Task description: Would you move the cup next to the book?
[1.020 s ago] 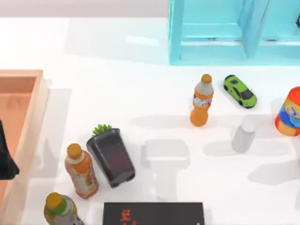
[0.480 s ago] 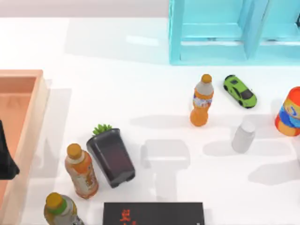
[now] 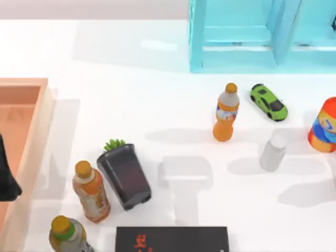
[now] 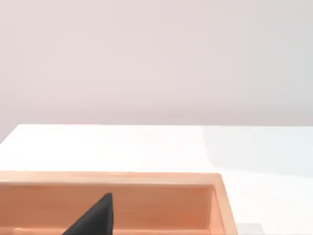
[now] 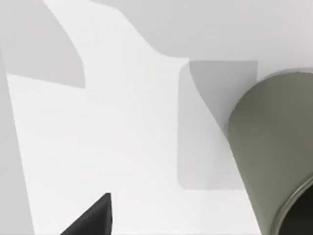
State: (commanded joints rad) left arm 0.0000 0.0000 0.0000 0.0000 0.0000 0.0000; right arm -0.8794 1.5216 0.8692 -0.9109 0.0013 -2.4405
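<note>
Cup: small plain whitish-grey cylinder, upright on the white table, right part of top view, between orange-capped orange drink bottle and red-orange-blue can at right edge; nothing touching it
Cup, right wrist view: grey-green cylinder side with dark mouth, close to camera
Book: flat black slab with red characters, bottom edge, centre; well apart from cup
Left gripper: dark shape over wooden tray at left edge; finger state cannot tell
Right gripper: dark finger tip near cup; finger state cannot tell
Other: black plant pot, green toy car, cyan shelf
</note>
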